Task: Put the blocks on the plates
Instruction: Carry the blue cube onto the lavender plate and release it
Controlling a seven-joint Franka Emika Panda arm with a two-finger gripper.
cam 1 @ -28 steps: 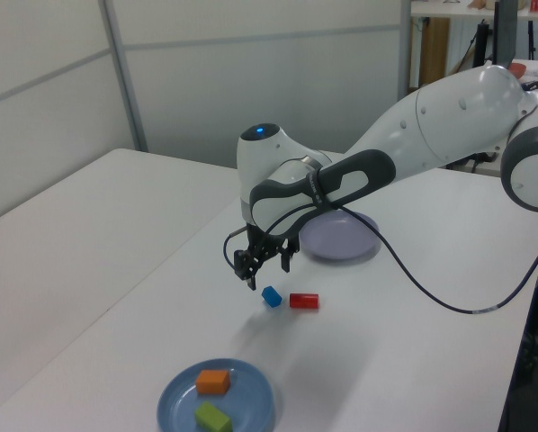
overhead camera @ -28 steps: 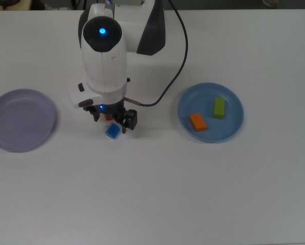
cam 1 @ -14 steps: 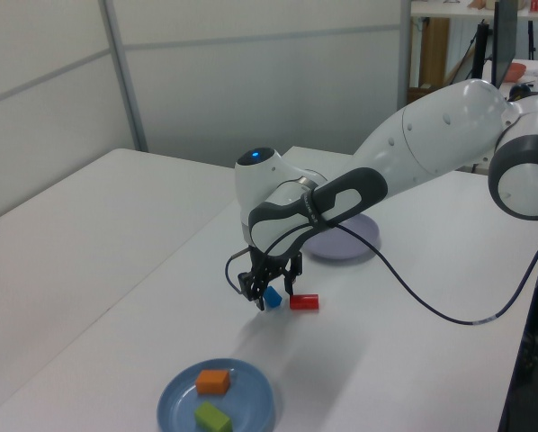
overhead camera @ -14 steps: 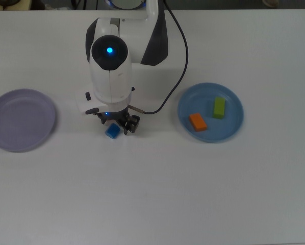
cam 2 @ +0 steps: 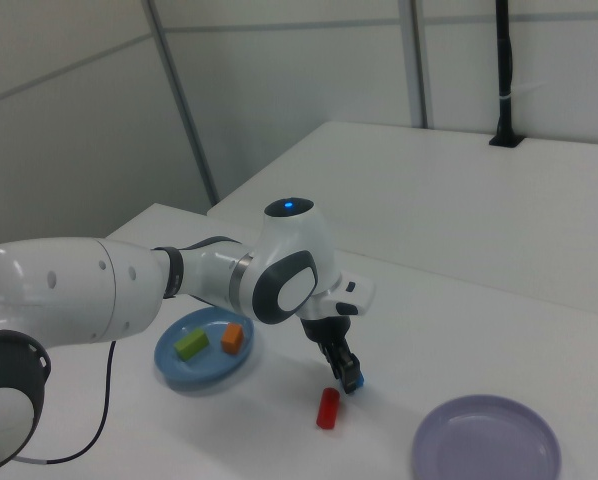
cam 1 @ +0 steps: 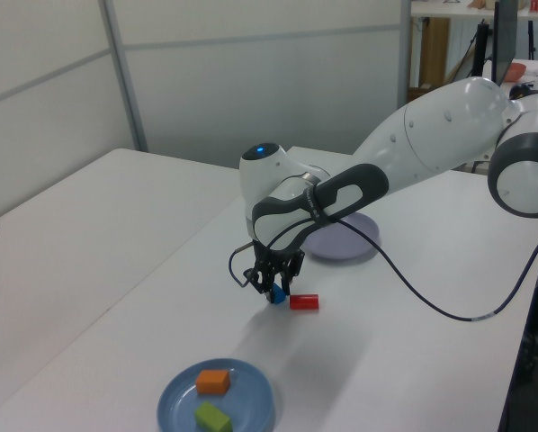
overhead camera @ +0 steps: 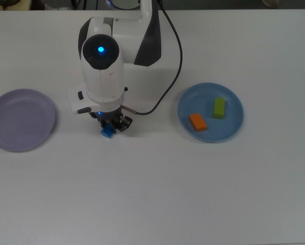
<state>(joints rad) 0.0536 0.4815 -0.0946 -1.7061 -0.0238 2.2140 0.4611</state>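
Blue cube (overhead camera: pixel 107 132), red cylinder (cam 1: pixel 304 301), orange block (overhead camera: pixel 197 122), lime-green block (overhead camera: pixel 219 107), blue plate (overhead camera: pixel 234 126), lavender plate (overhead camera: pixel 21 120)

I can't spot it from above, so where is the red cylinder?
In the left view the red cylinder lies on its side on the table, just right of the blue cube at the gripper, before the lavender plate.

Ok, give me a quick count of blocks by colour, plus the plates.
Orange block: 1
Lime-green block: 1
Blue cube: 1
Red cylinder: 1
Blue plate: 1
Lavender plate: 1
Total: 4 blocks, 2 plates, 6 things.
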